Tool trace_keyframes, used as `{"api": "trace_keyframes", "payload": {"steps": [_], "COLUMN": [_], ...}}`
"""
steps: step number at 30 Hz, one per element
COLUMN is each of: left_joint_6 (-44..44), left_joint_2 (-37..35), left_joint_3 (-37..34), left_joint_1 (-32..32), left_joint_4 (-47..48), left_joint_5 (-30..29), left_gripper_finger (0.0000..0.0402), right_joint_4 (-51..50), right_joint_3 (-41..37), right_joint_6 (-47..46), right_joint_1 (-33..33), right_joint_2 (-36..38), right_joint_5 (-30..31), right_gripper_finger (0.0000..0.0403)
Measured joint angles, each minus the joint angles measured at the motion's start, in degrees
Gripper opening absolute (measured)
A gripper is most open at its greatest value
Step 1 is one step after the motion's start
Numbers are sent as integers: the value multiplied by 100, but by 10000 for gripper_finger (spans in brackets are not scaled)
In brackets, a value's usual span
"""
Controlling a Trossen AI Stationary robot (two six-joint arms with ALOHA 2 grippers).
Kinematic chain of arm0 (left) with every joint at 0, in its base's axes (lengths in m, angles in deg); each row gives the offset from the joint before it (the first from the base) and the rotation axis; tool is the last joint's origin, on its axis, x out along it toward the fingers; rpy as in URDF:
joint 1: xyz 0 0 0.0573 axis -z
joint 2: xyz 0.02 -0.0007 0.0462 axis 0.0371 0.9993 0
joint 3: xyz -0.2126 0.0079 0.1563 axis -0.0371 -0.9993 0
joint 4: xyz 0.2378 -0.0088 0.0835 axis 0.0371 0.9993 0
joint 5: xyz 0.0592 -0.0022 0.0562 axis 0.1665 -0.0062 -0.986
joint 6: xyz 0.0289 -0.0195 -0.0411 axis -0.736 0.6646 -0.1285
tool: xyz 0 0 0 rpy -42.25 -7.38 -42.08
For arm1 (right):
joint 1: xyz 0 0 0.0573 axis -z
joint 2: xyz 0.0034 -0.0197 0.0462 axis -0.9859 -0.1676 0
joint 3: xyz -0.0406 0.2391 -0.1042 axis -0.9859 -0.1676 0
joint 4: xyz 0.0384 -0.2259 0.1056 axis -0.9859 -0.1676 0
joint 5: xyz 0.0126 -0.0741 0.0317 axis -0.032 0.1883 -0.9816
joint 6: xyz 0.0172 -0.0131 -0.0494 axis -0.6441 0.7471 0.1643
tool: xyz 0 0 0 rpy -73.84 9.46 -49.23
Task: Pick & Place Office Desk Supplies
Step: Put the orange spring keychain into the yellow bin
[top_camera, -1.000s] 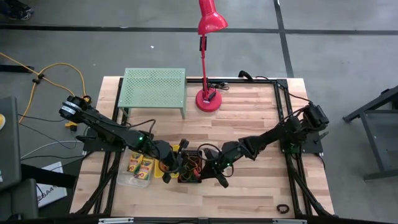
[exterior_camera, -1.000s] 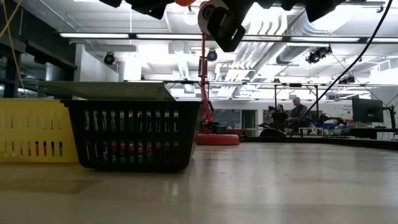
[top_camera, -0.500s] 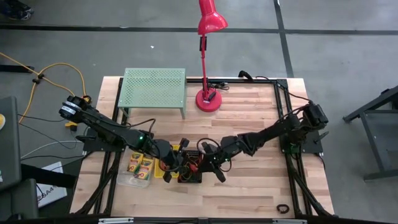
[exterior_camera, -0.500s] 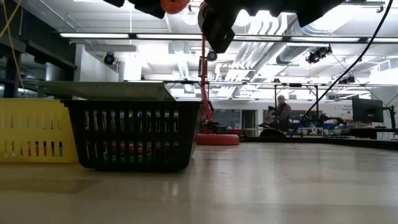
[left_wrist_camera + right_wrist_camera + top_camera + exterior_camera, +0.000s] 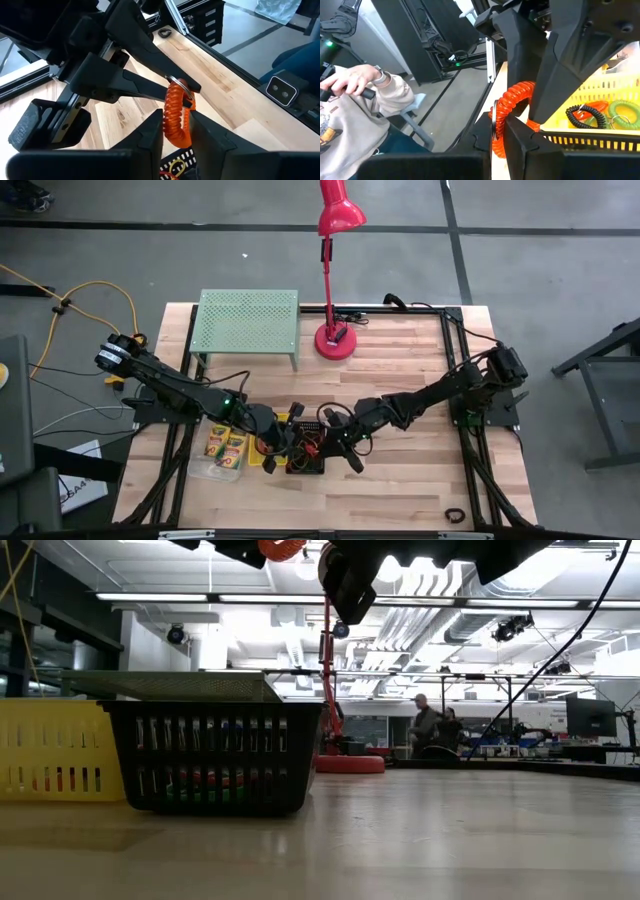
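Note:
An orange coiled loop [image 5: 175,112] with a metal ring hangs in the air above the black mesh bin [image 5: 305,464], between my two grippers. My left gripper [image 5: 176,135] reaches in from the table's left, with a finger on each side of the coil. My right gripper [image 5: 501,137] comes from the right and is shut on the same loop [image 5: 512,100]. In the low view the loop [image 5: 280,548] shows at the top edge, above the black bin [image 5: 215,755] and the yellow bin [image 5: 55,750]. Crayon boxes [image 5: 226,447] lie in a clear bin. My left gripper has the coil's middle stretch [image 5: 175,125] between its two fingers, one finger against each side. The fingers come from the table's left, slanting slightly down. The loop is clear of the bins. My right gripper pinches the coil at the end with the metal ring [image 5: 496,125] between its two fingers, coming nearly level from the table's right. The coil arches up out of the fingers.
The yellow bin [image 5: 600,132] holds a black loop [image 5: 584,113] and a green loop [image 5: 618,112]. A green perforated rack [image 5: 248,325] and a red lamp [image 5: 335,340] stand at the far side. A small black loop [image 5: 455,517] lies near the front right corner. A seated person [image 5: 355,100] is beyond the table.
My right gripper has edged a little toward the table's far side with the orange loop, closer to my left gripper, and has then kept still. The loop stays in the air above the black bin.

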Motion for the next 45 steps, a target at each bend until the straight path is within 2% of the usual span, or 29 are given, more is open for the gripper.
{"api": "trace_keyframes", "payload": {"steps": [6,10,16,31,45], "left_joint_6": [0,-110,-166,-146,23], "left_joint_2": [0,0,0,0,0], "left_joint_3": [0,0,0,0,0], "left_joint_1": [0,0,0,0,13], "left_joint_4": [0,2,2,32,135], "left_joint_5": [1,1,3,1,15], "left_gripper_finger": [44,30,28,26,26], "right_joint_4": [0,-2,-2,-53,-761], "right_joint_3": [0,0,0,0,1], "right_joint_6": [0,2,2,-188,363], "right_joint_1": [-2,-2,-2,-2,89], "right_joint_2": [0,0,0,4,7], "right_joint_5": [0,-2,-2,13,127], "right_gripper_finger": [16,16,27,95,106]}}
